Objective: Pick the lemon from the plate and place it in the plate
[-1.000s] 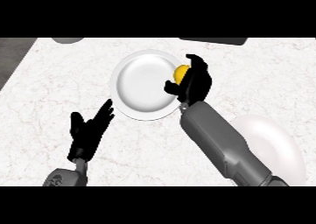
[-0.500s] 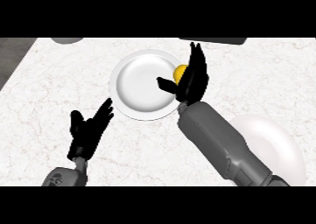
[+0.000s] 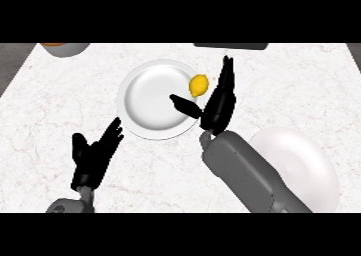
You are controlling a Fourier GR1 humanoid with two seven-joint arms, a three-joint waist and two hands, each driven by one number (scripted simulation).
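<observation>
A yellow lemon (image 3: 199, 85) lies at the right rim of a white plate (image 3: 150, 97) in the middle of the counter. My right hand (image 3: 217, 102) stands open just right of the lemon, fingers straight and pointing away from me, thumb spread out over the plate. The lemon sits between thumb and fingers, and no curl round it shows. A second white plate (image 3: 301, 165) lies at the lower right, partly hidden by my right forearm. My left hand (image 3: 93, 152) rests open at the lower left, fingers up.
A bowl with something orange in it (image 3: 63, 48) shows at the top left edge. A dark object (image 3: 231, 45) sits at the top edge behind the lemon. The marble counter drops off to dark floor at both sides.
The fingers of my right hand have straightened from a curl over the lemon, and more of the lemon shows. The left hand has not moved.
</observation>
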